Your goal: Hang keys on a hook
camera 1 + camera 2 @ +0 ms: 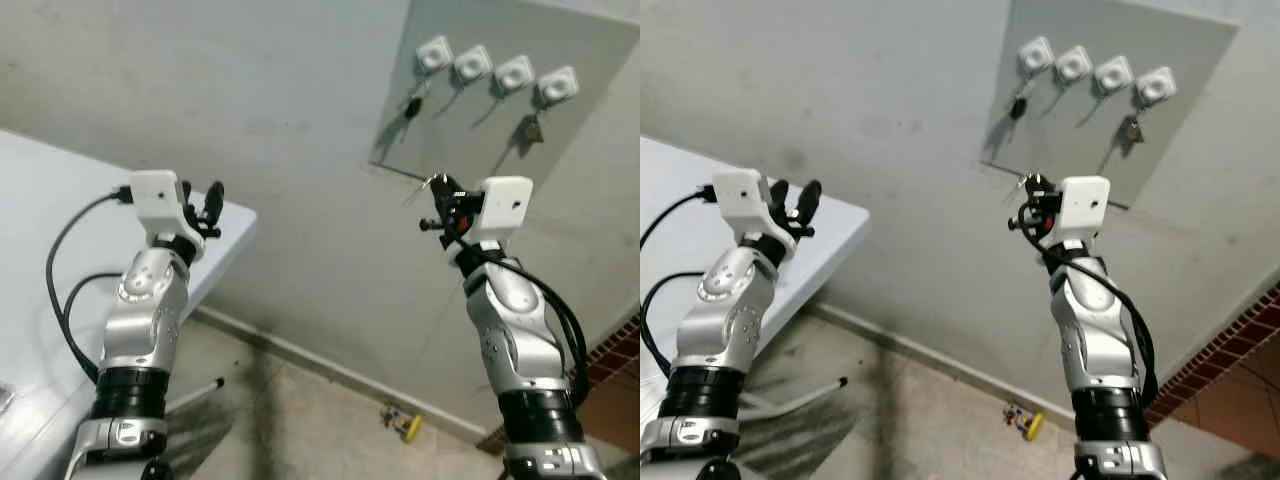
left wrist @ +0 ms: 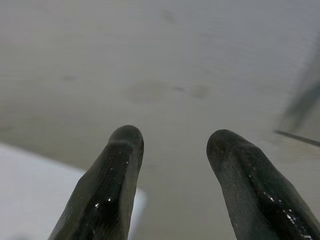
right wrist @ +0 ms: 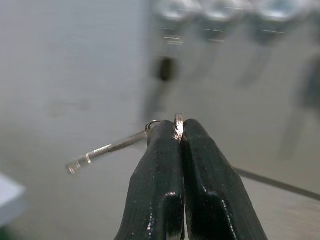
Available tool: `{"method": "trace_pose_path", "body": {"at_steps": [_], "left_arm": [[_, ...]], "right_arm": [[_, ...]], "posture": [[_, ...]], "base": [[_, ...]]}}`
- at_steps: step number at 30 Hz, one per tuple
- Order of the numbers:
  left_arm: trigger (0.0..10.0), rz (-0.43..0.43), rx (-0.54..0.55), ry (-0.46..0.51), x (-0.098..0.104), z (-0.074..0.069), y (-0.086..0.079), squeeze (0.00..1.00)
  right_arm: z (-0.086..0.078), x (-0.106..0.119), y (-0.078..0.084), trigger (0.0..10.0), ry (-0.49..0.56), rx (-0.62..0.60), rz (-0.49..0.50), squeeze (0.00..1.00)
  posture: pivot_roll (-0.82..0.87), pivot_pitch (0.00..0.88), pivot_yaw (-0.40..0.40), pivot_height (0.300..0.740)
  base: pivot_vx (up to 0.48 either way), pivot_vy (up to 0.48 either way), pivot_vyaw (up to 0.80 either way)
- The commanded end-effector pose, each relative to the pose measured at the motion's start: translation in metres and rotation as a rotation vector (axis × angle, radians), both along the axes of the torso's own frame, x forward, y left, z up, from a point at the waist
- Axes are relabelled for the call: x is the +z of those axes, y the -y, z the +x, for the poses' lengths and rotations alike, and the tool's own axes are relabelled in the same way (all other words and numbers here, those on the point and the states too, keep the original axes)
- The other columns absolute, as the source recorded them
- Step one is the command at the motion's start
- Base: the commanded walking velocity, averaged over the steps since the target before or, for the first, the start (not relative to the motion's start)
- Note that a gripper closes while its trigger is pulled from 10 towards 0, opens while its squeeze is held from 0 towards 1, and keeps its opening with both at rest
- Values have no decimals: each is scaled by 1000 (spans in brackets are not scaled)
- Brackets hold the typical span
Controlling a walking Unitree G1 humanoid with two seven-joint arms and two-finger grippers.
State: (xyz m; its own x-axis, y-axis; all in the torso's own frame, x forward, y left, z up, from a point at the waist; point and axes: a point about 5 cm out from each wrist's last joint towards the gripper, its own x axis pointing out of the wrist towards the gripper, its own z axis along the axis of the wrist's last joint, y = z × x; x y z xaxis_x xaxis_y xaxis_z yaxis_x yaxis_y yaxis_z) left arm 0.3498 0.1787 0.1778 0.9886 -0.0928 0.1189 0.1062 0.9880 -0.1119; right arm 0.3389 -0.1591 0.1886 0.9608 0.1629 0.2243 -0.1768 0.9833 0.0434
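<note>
clearly the weak point is the grip: the right pincer (image 3: 180, 131), two long glossy black fingers pressed fully together, has hold of the small silver metal key (image 3: 107, 148) only by the thin edge of its ring, nipped at the very fingertips. the key's slim shaft juts sideways from the tips, free to swing. smooth rounded rubbery pads on a hard, thin wire ring give little purchase, so a jolt or a twist of the wrist could let the ring pivot or slip out, and the key would drop to the speckled concrete floor (image 1: 300, 420) far below.

ahead, on the pale grey wall panel (image 1: 590, 150), sit four white, blocky plastic hooks (image 1: 496, 72) in a row. the first and the last already carry dark keys; the two between look free. the held key is below the row and apart from it, near the panel's lower edge. because the ring sits end-on in the tips, its opening may not face a hook squarely, and a misjudged approach could knock it against a hook's body, or disturb the hanging keys on either side.

the left pincer (image 2: 172, 145) is raised over the corner of the smooth white worktop (image 1: 60, 230), fingers parted and holding nothing.
</note>
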Motion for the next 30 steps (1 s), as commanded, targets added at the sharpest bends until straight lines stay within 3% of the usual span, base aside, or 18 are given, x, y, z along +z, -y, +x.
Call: {"method": "trace_pose_path", "body": {"at_steps": [1,9,18,24,30], "left_arm": [[10000,4,-47,11,4,1,15,0],[10000,16,-46,12,5,2,17,0],[10000,58,-76,20,11,1,39,0],[10000,151,-190,22,12,-2,63,0],[10000,173,-236,42,19,-3,70,0]], "right_arm": [[0,0,12,10000,-8,-35,0,0],[0,3,13,10000,3,-46,3,0],[1,3,12,10000,-23,-45,19,0],[-1,4,5,10000,-4,29,-25,0],[-1,5,-5,10000,-11,153,-69,0]], "posture": [[-46,0,-76,740],[-44,0,-78,740],[-44,0,-79,740],[-47,0,-73,740],[-54,0,-63,740]], "base": [[375,0,-650],[246,0,-479],[0,0,0],[0,0,0],[0,0,0]]}}
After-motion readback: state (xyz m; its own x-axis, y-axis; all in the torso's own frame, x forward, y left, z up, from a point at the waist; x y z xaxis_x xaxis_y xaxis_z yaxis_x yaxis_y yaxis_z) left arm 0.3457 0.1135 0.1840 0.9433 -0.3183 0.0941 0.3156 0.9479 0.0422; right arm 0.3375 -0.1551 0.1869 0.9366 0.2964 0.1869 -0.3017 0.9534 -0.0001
